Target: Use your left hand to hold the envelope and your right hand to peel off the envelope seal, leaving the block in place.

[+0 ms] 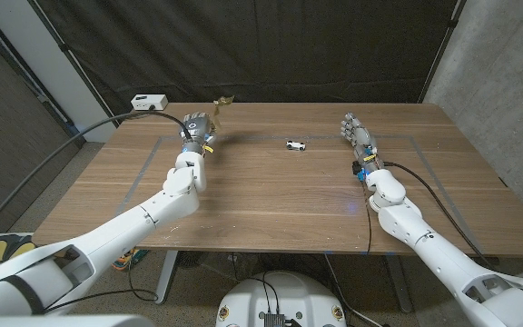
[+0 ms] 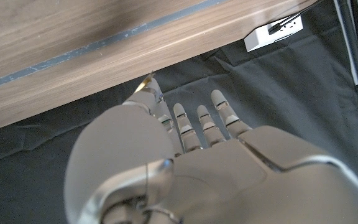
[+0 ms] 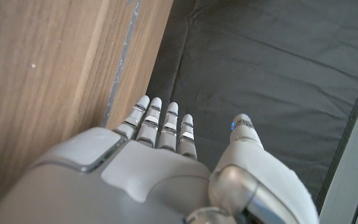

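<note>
Wooden tabletop (image 1: 271, 195), matte grain: left hand (image 1: 196, 127) pinched a crumpled tan envelope (image 1: 221, 100); right hand (image 1: 356, 133) stood spread; small white block (image 1: 295, 144) lay between.

A wooden tabletop (image 1: 271, 186) stood before a black curtain (image 1: 243, 45) that hung in folds across the back. Thin grey tape lines (image 1: 142, 173) marked a rectangle on the wood. A white power strip (image 1: 149, 102) sat at the far left corner. A rough grey concrete wall (image 1: 502, 82) rose on the right, a pale panel (image 1: 25, 64) on the left. Grey floor (image 1: 516, 245) showed past the edges, with a yellow-and-black pedal (image 1: 5, 247) low on the left.
</note>
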Robot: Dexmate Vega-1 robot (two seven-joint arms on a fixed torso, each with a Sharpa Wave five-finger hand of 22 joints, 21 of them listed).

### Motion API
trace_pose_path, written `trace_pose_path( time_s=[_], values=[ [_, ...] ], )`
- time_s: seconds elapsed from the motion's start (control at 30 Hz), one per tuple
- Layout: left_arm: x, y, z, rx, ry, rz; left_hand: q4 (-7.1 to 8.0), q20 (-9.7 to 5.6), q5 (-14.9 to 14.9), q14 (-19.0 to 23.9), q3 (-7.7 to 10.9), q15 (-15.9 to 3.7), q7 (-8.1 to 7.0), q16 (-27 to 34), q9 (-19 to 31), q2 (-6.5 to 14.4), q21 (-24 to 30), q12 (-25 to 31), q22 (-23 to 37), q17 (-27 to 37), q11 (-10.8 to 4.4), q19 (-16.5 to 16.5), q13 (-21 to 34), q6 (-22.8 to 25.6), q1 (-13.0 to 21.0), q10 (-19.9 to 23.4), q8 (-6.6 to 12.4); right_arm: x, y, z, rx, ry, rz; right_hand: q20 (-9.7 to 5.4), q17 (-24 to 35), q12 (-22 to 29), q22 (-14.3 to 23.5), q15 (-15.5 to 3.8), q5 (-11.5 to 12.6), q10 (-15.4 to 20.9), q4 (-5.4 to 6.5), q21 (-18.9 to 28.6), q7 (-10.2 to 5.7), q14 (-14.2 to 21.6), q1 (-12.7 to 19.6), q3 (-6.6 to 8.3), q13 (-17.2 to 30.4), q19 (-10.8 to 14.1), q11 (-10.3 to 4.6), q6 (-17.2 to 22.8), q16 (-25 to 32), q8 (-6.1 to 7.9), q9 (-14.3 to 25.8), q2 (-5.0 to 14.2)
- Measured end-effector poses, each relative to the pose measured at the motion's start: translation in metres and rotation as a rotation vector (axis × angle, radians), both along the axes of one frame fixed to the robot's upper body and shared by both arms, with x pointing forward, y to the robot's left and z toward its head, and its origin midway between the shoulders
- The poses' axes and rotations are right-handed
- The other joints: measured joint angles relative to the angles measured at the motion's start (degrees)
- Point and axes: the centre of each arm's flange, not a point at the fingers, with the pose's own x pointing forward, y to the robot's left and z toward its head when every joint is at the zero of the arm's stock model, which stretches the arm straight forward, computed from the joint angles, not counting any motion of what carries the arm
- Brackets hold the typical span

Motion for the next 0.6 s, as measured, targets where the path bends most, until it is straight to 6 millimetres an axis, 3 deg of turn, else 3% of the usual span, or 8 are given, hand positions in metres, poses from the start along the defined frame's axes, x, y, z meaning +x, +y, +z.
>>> trace_pose_path(
  time_s=[0.23,0.57,0.6],
  values=[
    [-0.002,-0.006,0.023,0.056,0.016,-0.019,-0.18,-0.47,0.19,-0.51,0.19,-0.09,-0.01,0.0,0.67,-0.37,0.0,0.0,0.0,0.0,-0.51,-0.47,0.08,0.01,-0.37,0.36,0.0,-0.012,0.013,0.016,-0.165,0.0,-0.136,0.4,-0.01,0.0,0.0,-0.73,0.12,0.42,-0.64,0.0,-0.22,0.73,5.82,2.23,0.0,1.43,-1.81,0.84,-0.4,0.0,0.0,-0.39],
    [-0.004,-0.021,0.063,0.19,0.039,-0.076,-0.96,-1.91,1.16,-1.42,0.99,0.0,-0.02,-0.56,0.93,-1.37,0.74,0.23,-0.2,-0.09,-1.46,-0.44,0.07,0.02,-0.25,0.5,0.01,-0.032,0.032,0.036,-0.402,-0.054,-0.337,0.1,-0.01,-0.27,-0.01,-2.36,0.11,0.26,-0.56,0.46,-0.94,1.77,12.14,3.74,-0.01,3.57,-3.34,1.55,-0.73,0.0,-0.01,-2.26],
    [-0.004,-0.023,0.066,0.207,0.045,-0.085,-1.11,-1.91,1.33,-1.42,1.14,0.0,-0.02,-0.56,0.94,-1.56,0.81,0.24,-0.2,-0.14,-1.52,-0.45,0.07,0.02,-0.25,0.56,0.77,-0.033,0.034,0.037,-0.429,-0.059,-0.366,-0.1,-0.01,-0.28,-0.01,-2.71,0.11,0.31,-0.56,0.46,-1.02,1.84,12.55,3.73,-0.01,3.76,-3.39,1.64,-0.73,0.0,-0.01,-2.67]
  ],
)
